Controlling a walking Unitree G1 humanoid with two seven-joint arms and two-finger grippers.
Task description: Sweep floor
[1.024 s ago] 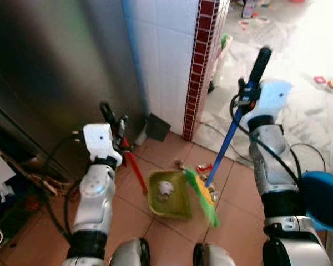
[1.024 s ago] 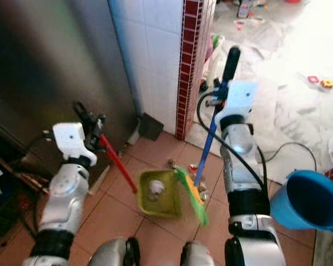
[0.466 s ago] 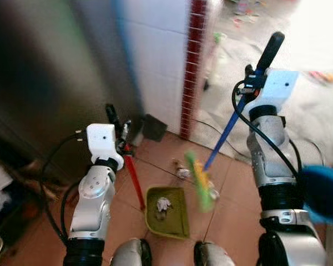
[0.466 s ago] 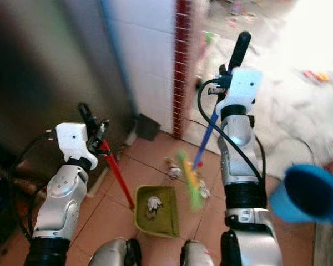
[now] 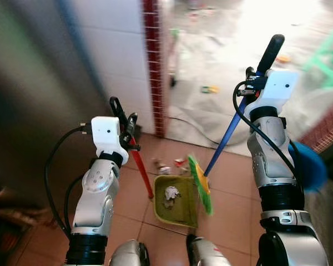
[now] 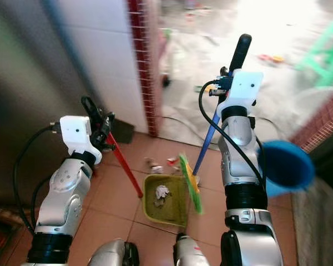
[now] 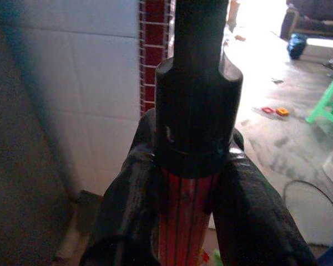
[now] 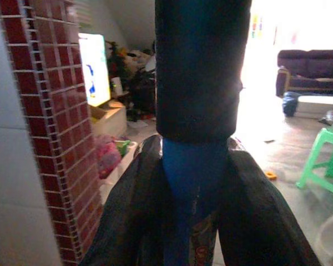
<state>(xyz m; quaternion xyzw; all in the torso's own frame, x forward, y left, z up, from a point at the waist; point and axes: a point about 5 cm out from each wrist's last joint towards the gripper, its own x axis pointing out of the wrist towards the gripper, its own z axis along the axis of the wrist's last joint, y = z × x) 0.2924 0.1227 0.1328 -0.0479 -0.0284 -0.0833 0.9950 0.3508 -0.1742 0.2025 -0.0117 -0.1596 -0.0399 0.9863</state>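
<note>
Dustpan (image 5: 176, 200) beside broom (image 5: 199, 183), tiled pillar (image 5: 153, 66) behind

Right gripper (image 8: 202, 221): both black fingers (image 8: 130, 216) clamp the blue broom handle (image 8: 190, 191) just below its black grip (image 8: 202, 66). Red brick-tile wall edge (image 8: 50, 127) to one side. Beyond: lit screen (image 8: 95, 66), green stool (image 8: 324, 163), dark sofa (image 8: 305, 64), bright floor (image 8: 266, 127).

The terracotta tile floor (image 5: 233, 183) carries a green dustpan (image 5: 175, 202) at 6 o'clock; small scraps of litter (image 5: 167, 166) lie just at its 12 o'clock.
</note>
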